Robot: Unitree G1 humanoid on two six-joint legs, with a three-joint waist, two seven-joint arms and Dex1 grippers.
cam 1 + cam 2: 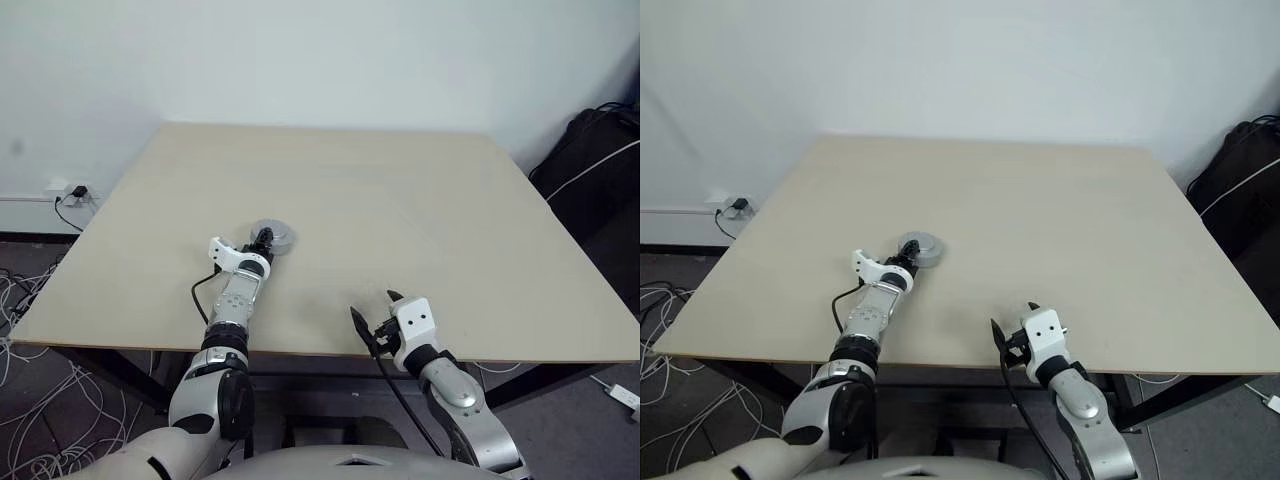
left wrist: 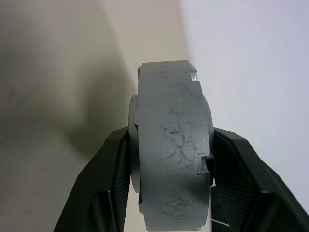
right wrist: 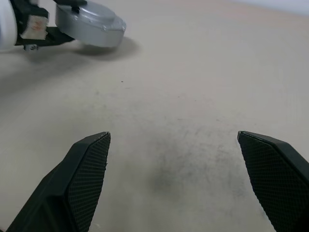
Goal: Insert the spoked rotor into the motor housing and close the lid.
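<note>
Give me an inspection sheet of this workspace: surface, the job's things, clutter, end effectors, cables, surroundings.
Surface: pale wooden table, faint dark smudges near the front edge.
Job's things: closed silver-grey round assembly with the lid on top, at the table's left-centre; rotor and windings not visible.
Clutter: nothing seen on the table.
End effectors: left end effector clamps the round assembly by its top and bottom; right end effector open, hanging over bare table near the front edge.
Cables: black cable along the left forearm; loose white cables on the floor at left.
Surroundings: white wall, wall socket at left, black bag at right.
</note>
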